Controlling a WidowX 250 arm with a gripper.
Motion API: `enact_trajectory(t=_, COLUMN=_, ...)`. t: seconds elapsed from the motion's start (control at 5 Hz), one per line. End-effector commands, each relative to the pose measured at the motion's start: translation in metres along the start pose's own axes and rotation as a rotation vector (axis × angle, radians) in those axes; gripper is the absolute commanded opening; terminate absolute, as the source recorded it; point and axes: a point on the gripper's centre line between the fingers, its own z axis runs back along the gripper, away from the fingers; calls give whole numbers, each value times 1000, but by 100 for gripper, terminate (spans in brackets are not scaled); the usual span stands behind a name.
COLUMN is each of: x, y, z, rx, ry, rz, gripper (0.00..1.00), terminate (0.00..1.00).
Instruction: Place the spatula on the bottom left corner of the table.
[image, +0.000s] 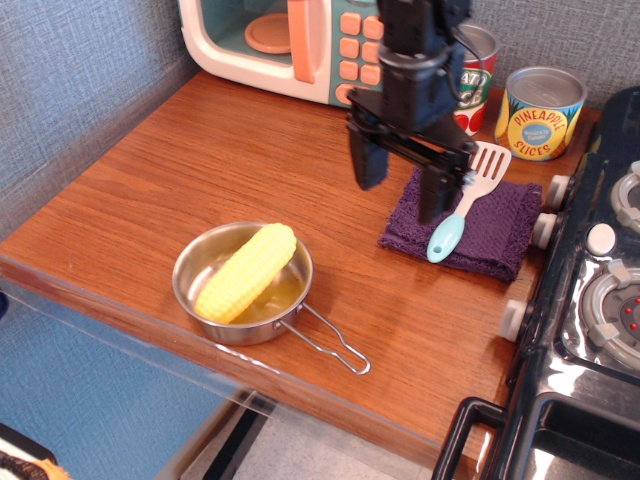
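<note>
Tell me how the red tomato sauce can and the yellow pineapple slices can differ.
The red tomato sauce can is taller, and the black robot gripper hides most of its label; the yellow pineapple slices can is shorter and in full view. The tomato can stands nearer the toy microwave, the pineapple can nearer the black stove. Both stand upright at the back of the wooden table, with silver tops.

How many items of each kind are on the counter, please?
Cans: 2, tomato sauce can, pineapple can
Spatula: 1
Cloth: 1
Pan: 1
Corn cob: 1
Toy microwave: 1
Total: 7
</note>
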Motion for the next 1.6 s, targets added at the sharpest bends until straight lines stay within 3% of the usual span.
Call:
enact_trajectory(t=0.0, x=21, y=-17, z=-10, rx=27, ry=-42, rz=51, gripper=100, terminate=0)
enact_trajectory(t=1.4, x=13, y=-22, z=-38, rx=43, ry=-7, rz=113, gripper=100, terminate=0)
